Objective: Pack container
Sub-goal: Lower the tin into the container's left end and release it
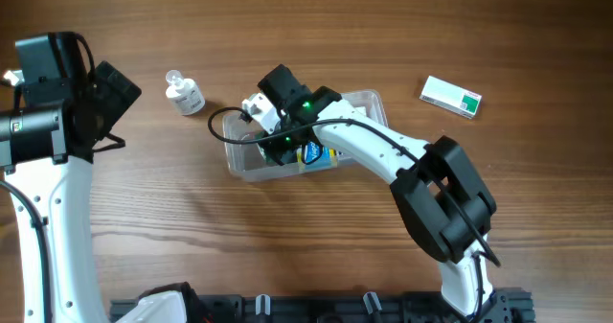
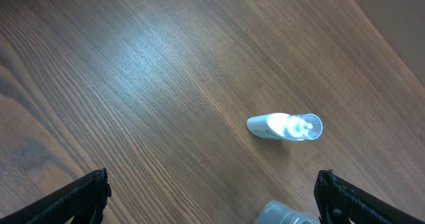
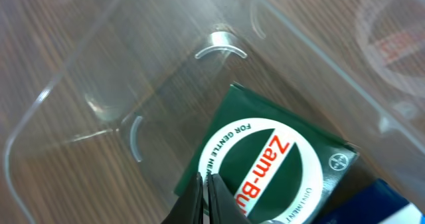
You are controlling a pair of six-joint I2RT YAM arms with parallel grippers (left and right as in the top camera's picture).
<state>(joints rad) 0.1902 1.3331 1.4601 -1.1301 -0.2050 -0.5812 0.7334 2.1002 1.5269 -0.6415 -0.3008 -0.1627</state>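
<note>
The clear plastic container [image 1: 245, 167] lies at the table's middle; its wall and floor fill the right wrist view [image 3: 73, 84]. Inside it lies a dark green Zam-Buk ointment box [image 3: 265, 151] with a white ring label. My right gripper [image 1: 279, 147] reaches down into the container; its fingers [image 3: 206, 187] are pressed together at the box's near edge, with nothing seen between them. A blue and yellow item [image 1: 316, 155] lies beside it in the container. My left gripper [image 2: 212, 187] is wide open and empty, high above the table at the far left [image 1: 117, 117].
A small white bottle with a clear cap [image 1: 184, 93] stands left of the container and shows in the left wrist view [image 2: 284, 126]. A white and green carton [image 1: 451, 97] lies at the back right. The container's corner [image 2: 287, 215] shows at the left wrist view's bottom edge.
</note>
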